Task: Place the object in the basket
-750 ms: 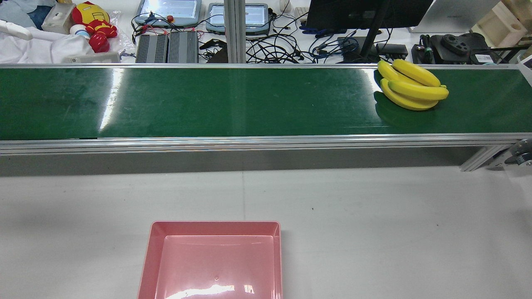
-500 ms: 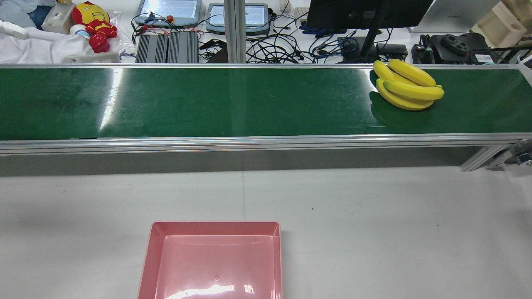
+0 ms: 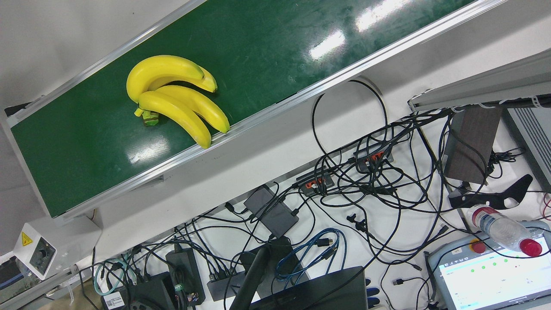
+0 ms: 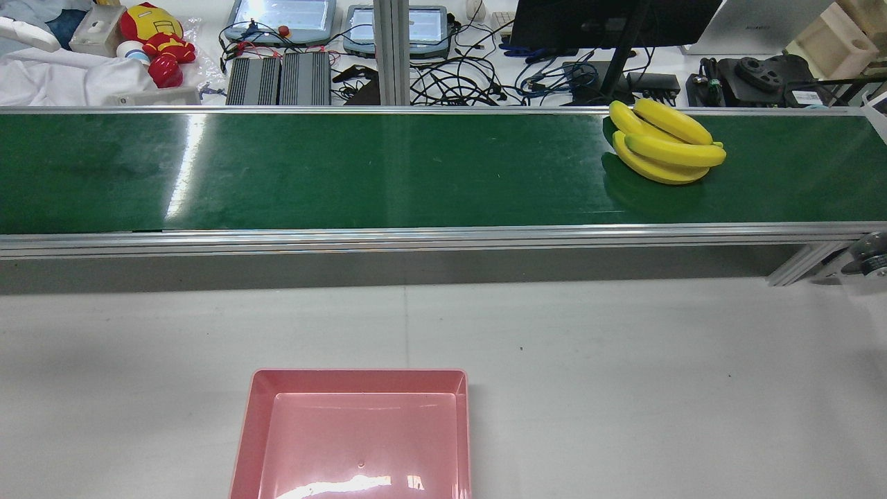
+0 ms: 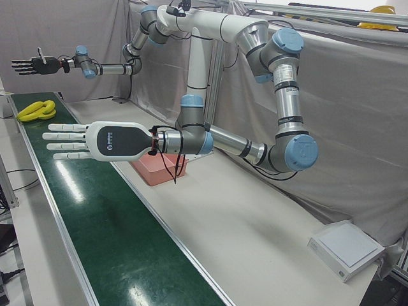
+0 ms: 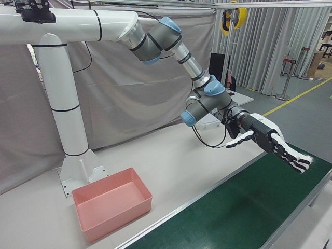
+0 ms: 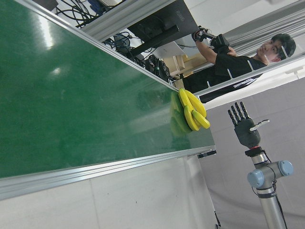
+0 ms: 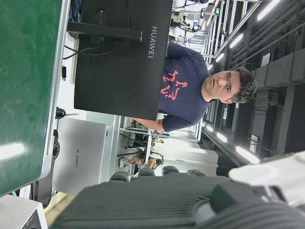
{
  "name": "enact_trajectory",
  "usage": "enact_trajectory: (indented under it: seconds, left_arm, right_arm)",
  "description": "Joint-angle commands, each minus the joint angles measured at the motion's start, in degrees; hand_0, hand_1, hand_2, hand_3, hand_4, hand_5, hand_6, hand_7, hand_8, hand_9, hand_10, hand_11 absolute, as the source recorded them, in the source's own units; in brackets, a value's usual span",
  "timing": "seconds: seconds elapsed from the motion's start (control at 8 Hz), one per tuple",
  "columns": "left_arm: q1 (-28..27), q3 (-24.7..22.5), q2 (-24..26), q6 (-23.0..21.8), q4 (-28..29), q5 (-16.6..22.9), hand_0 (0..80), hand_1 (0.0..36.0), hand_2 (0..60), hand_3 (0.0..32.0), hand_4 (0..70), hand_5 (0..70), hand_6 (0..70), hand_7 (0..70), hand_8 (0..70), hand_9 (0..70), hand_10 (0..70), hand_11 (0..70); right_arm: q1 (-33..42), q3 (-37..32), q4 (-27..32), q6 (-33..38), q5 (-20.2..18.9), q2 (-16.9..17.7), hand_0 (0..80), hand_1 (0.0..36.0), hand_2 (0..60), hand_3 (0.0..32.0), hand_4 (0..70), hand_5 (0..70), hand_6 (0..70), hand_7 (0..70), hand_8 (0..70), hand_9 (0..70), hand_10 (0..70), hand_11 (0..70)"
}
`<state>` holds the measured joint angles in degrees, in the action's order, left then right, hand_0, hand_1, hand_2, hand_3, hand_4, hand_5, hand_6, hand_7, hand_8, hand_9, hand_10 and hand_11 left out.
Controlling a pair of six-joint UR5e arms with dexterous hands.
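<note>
The bunch of bananas (image 4: 665, 149) is glossy, bright yellow and plastic-looking. Its four or so curved fruits are stacked close together and joined at a short green stem, which the front view shows pressed against the belt. The tips on the far side reach the belt's metal rail or slightly overhang it. The bunch lies loose on the dark green conveyor belt (image 4: 346, 173), toward its 3 o'clock end in the rear view and close to the far rail, and its reflection shows on the shiny belt below it. Nothing touches it. The pink basket (image 4: 357, 378), a shallow rectangular tub with nothing in it, sits on the grey tabletop (image 4: 624, 381) at the 6 o'clock edge of the rear view, so the bananas lie at about 2 o'clock from it and well apart, across the belt's near rail. In the left-front view the black right hand (image 5: 29, 64) hangs in the air above and beyond the bananas with its fingers spread, grasping nothing. The white left hand (image 5: 83, 140) is stretched flat over the belt with its fingers straight and apart, also released. It is well short of the bunch and points across the belt. A dark monitor (image 4: 610, 21) and tangled cables stand beyond the belt at 12 o'clock of the bananas.
</note>
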<state>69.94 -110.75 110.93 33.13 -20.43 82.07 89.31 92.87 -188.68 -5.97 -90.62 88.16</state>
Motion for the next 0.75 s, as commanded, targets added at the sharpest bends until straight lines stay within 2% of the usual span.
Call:
enact_trajectory:
  seconds: [0.0,0.12,0.38,0.5,0.62]
  left_arm:
    - [-1.2,-0.2,0.6,3.8,-0.7,-0.6,60.1,19.0,0.0,0.0,10.4,0.1,0.0,0.0,1.0,3.2,0.8,3.8]
    - [-2.3,-0.1,0.3,4.4,-1.0,-0.6,59.4,18.7,0.0,0.0,12.3,0.0,0.0,0.0,0.2,2.2,0.7,3.5]
    - [-2.3,-0.1,0.2,4.7,-2.0,-0.4,58.3,17.0,0.0,0.0,8.3,0.0,0.0,0.0,0.4,2.5,0.4,3.1]
    - [-2.4,-0.3,0.1,4.8,-2.0,-0.4,56.9,14.5,0.0,0.0,6.8,0.0,0.0,0.0,0.4,2.6,0.3,2.7]
    - [-2.6,-0.2,0.0,4.9,-2.0,-0.5,57.0,13.7,0.0,1.2,5.9,0.0,0.0,0.0,0.5,2.7,0.4,2.8]
  right_arm:
    - [0.0,0.1,0.0,0.0,0.0,0.0,0.0,0.0,0.0,0.0,0.0,0.0,0.0,0.0,0.0,0.0,0.0,0.0]
    - [0.0,-0.1,0.1,0.0,0.0,0.0,0.0,0.0,0.0,0.0,0.0,0.0,0.0,0.0,0.0,0.0,0.0,0.0]
    - [0.0,0.0,0.1,0.0,0.0,0.0,0.0,0.0,0.0,0.0,0.0,0.0,0.0,0.0,0.0,0.0,0.0,0.0]
    - [0.1,0.0,0.0,0.0,0.0,0.0,0.0,0.0,0.0,0.0,0.0,0.0,0.0,0.0,0.0,0.0,0.0,0.0]
    - [0.0,0.0,0.0,0.0,0.0,0.0,0.0,0.0,0.0,0.0,0.0,0.0,0.0,0.0,0.0,0.0,0.0,0.0]
